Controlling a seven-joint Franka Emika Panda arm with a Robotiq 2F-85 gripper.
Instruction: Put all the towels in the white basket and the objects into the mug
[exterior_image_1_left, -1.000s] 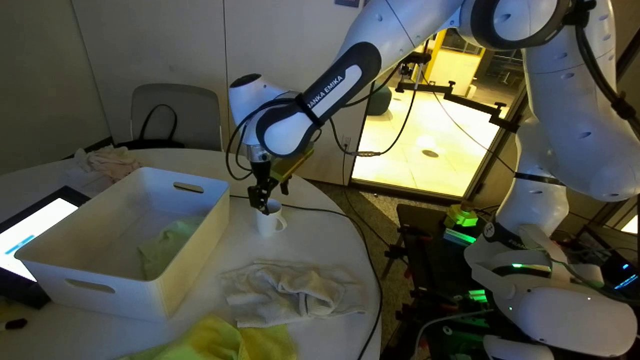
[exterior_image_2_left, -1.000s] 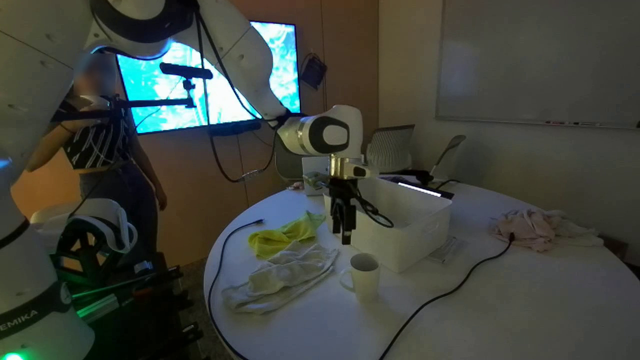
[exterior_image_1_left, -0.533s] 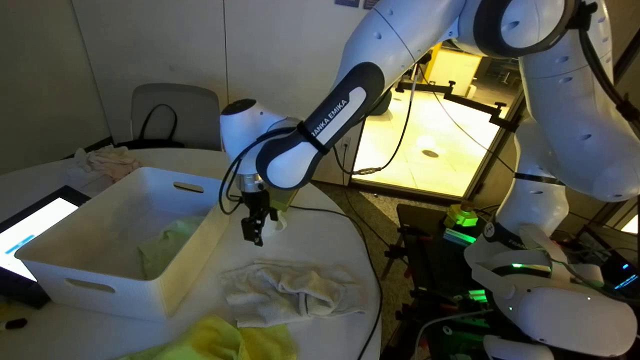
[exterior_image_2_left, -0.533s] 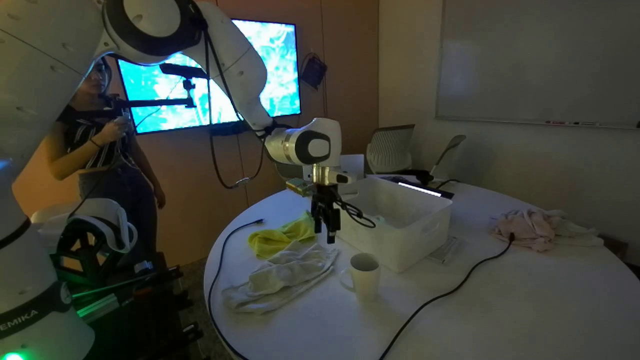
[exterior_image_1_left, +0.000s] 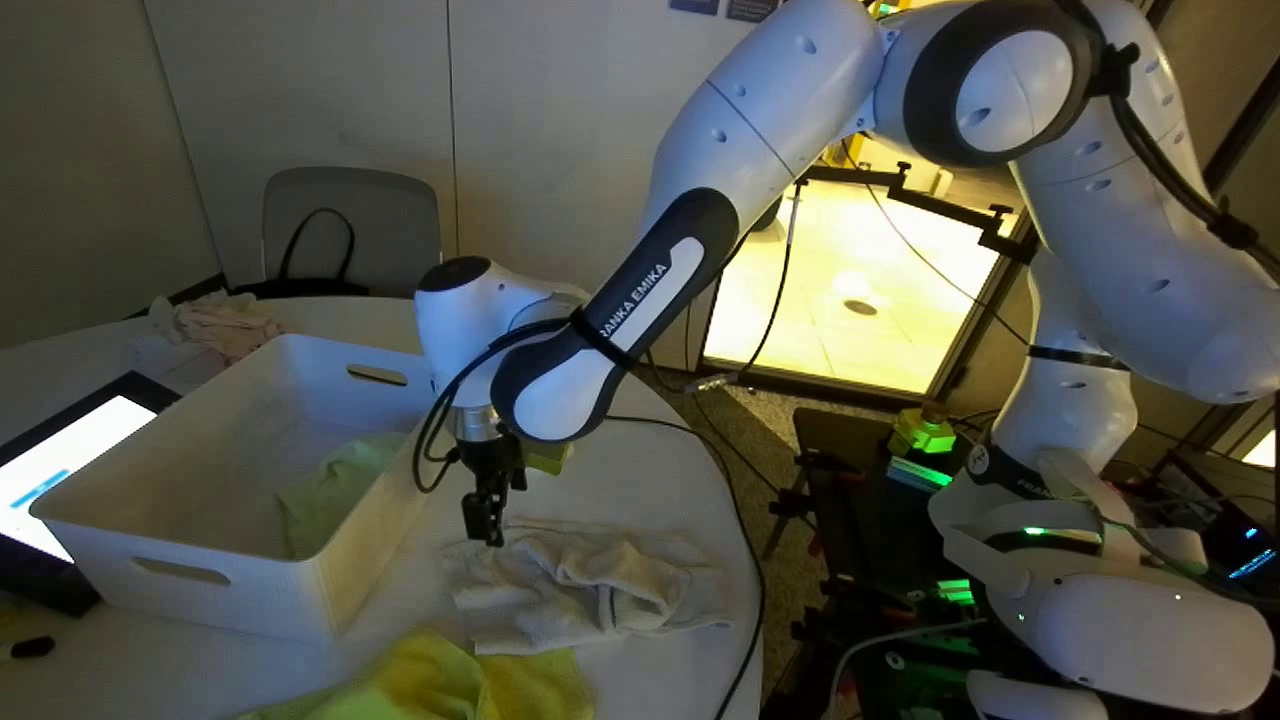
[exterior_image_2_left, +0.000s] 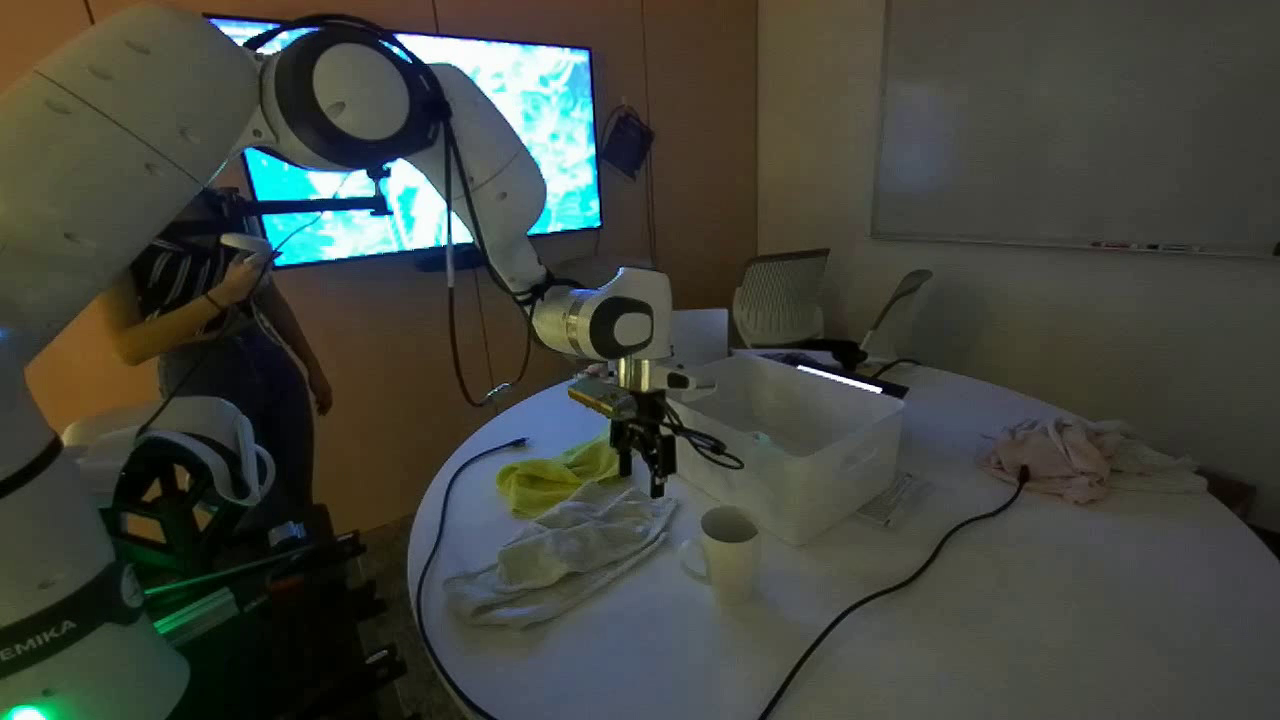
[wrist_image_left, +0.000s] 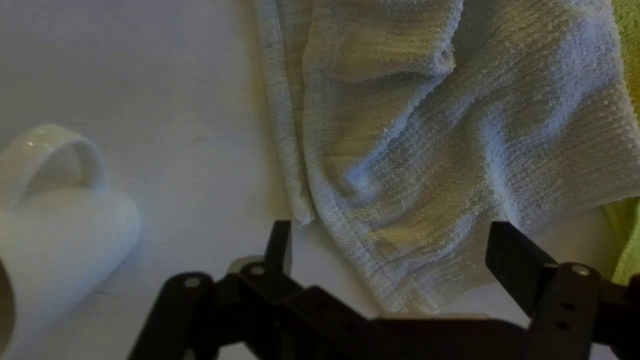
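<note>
On the tabletop (exterior_image_2_left: 950, 640), the white basket (exterior_image_1_left: 265, 598), pale green towel (exterior_image_1_left: 335, 490) inside, stands between a lit tablet (exterior_image_1_left: 75, 450) and the off-white towel (exterior_image_1_left: 610, 590), which touches the yellow towel (exterior_image_2_left: 545, 485); pinkish cloth (exterior_image_2_left: 1070, 462) lies apart; the claw (wrist_image_left: 392, 255), spread wide and gripping nothing, hangs by an off-white corner; the mug (exterior_image_2_left: 732, 565) stands upright near the basket

Basket (exterior_image_1_left: 250, 597): white plastic, upright on the table (exterior_image_2_left: 1000, 640), slot handles.
Pale green towel (exterior_image_1_left: 335, 495): crumpled inside, beside one long wall.
Off-white towel (wrist_image_left: 450, 140): rumpled, outside the basket.
Yellow towel (exterior_image_2_left: 555, 475): bunched, touching the off-white one.
Mug (exterior_image_2_left: 732, 565): white, upright, near the basket, apart; inside too dim to read.
</note>
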